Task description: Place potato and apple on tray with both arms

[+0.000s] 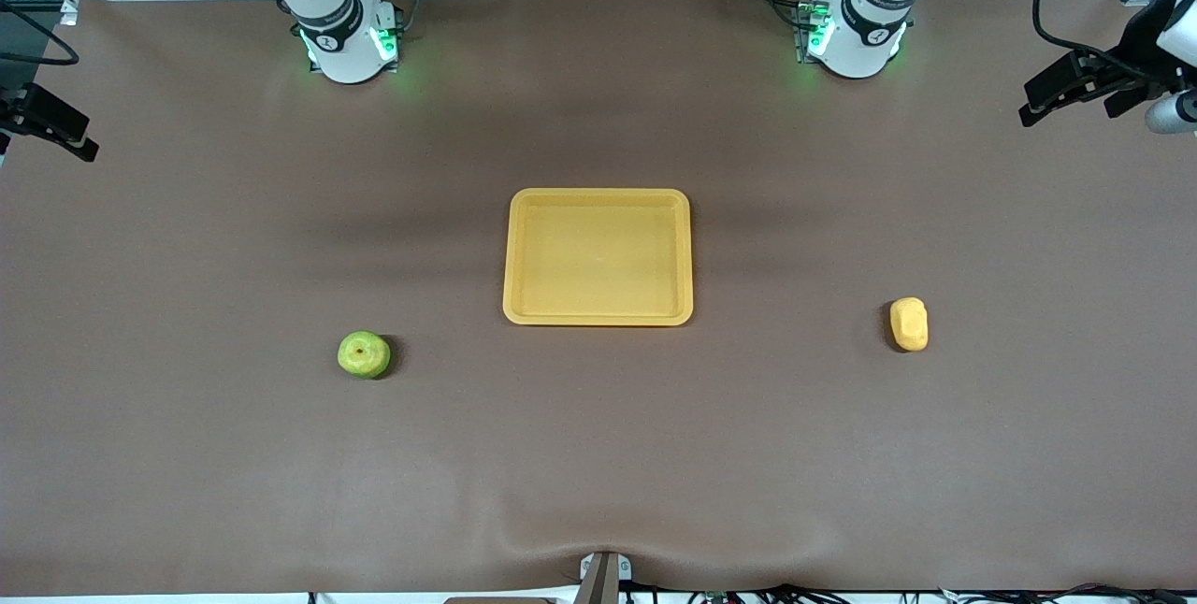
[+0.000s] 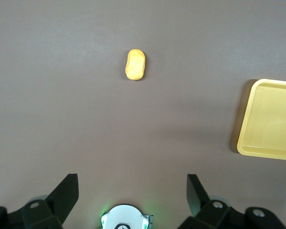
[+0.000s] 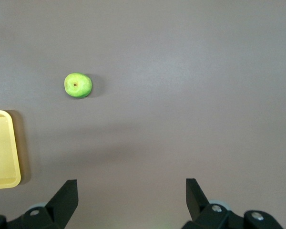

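With the left gripper (image 2: 132, 191) and right gripper (image 3: 131, 191) both spread wide and high over the bare tabletop (image 1: 187, 211), watch that your round apple (image 1: 364, 354) or lumpy potato (image 1: 909, 323), each well apart from the empty tray (image 1: 598, 316), doesn't roll off under an off-centre pinch.

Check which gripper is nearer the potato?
Left. The left gripper is up above the potato's end of the table; the right gripper is up above the apple's end.
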### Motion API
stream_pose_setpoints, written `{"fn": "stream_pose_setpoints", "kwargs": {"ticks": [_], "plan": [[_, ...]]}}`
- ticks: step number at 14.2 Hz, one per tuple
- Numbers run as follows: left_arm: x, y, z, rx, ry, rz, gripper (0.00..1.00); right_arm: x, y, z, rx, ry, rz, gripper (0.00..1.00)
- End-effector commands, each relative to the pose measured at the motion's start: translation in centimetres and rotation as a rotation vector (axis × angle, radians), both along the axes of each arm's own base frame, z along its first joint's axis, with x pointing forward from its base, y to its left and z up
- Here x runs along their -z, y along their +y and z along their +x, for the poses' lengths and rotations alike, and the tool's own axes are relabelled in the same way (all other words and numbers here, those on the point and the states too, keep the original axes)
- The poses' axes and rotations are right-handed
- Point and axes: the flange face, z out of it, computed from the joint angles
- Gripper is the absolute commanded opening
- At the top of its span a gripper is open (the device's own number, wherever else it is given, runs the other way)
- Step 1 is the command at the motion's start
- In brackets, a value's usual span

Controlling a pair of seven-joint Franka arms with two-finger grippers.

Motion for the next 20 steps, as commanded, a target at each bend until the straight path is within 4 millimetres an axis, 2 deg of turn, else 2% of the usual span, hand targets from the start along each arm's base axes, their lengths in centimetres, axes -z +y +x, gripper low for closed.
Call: {"fn": "stream_pose_setpoints", "kwargs": {"ticks": [1, 6, 13, 17, 19, 20], "plan": [[-0.4, 0.0, 0.1, -0.01, 0.006, 0.013, 1.0, -0.3, -0.3, -0.1, -0.007, 0.007, -0.001, 1.0], [-0.4, 0.0, 0.1, -0.012, 0.004, 0.013, 1.0, -0.1, -0.4, 0.0, 0.0, 0.01, -0.002, 1.0], [-0.4, -0.2, 0.0, 0.012, 0.005, 0.028, 1.0, 2.1, -0.6, 1.4, -0.003, 0.052, -0.014, 1.0], [0.1, 0.0, 0.1, 0.031, 0.016, 0.029, 1.0, 3.9, -0.4, 2.3, -0.008, 0.084, -0.01, 1.0], [0.3, 0.0, 0.2, 0.031, 0.019, 0.029, 1.0, 6.2, -0.6, 3.6, -0.008, 0.125, -0.007, 1.0], [0.7, 0.0, 0.3, 0.03, 0.02, 0.029, 1.0, 6.5, -0.6, 3.7, -0.008, 0.132, -0.005, 1.0]]}}
